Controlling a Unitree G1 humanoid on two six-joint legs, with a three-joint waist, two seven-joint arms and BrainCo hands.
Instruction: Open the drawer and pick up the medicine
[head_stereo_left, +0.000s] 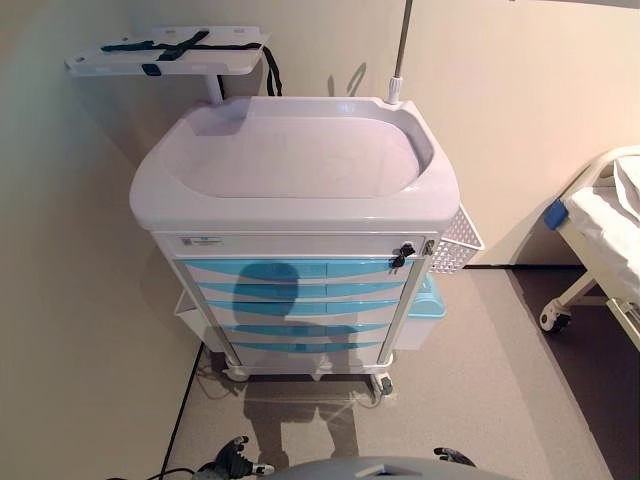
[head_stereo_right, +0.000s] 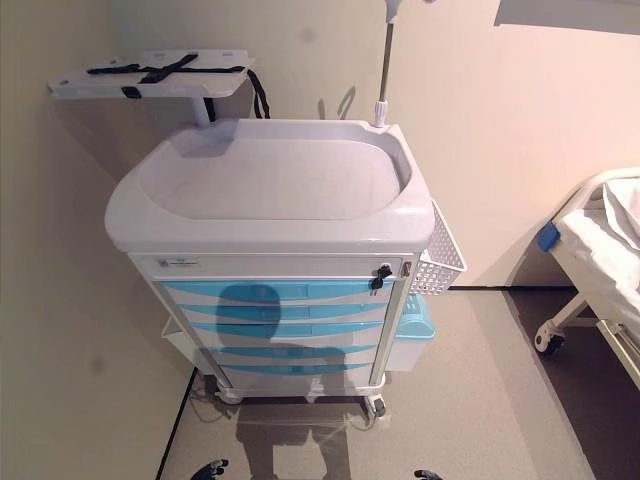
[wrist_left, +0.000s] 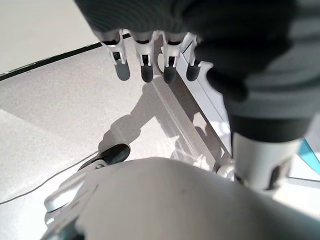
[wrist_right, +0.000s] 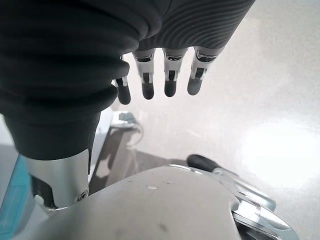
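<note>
A white medical cart (head_stereo_left: 300, 160) stands against the wall in front of me, with a stack of several light-blue drawers (head_stereo_left: 300, 290), all shut. A small dark lock (head_stereo_left: 403, 255) sits at the top drawer's right end. No medicine shows in any view. My left hand (wrist_left: 145, 60) shows in the left wrist view, hanging over the floor beside the cart's base, fingers straight and empty. My right hand (wrist_right: 170, 80) shows in the right wrist view, also hanging over the floor, fingers straight and empty.
A white wire basket (head_stereo_left: 458, 240) and a pale blue bin (head_stereo_left: 425, 305) hang on the cart's right side. A shelf with black straps (head_stereo_left: 170, 55) and a thin pole (head_stereo_left: 400, 50) rise behind it. A bed on castors (head_stereo_left: 610, 220) stands at the right.
</note>
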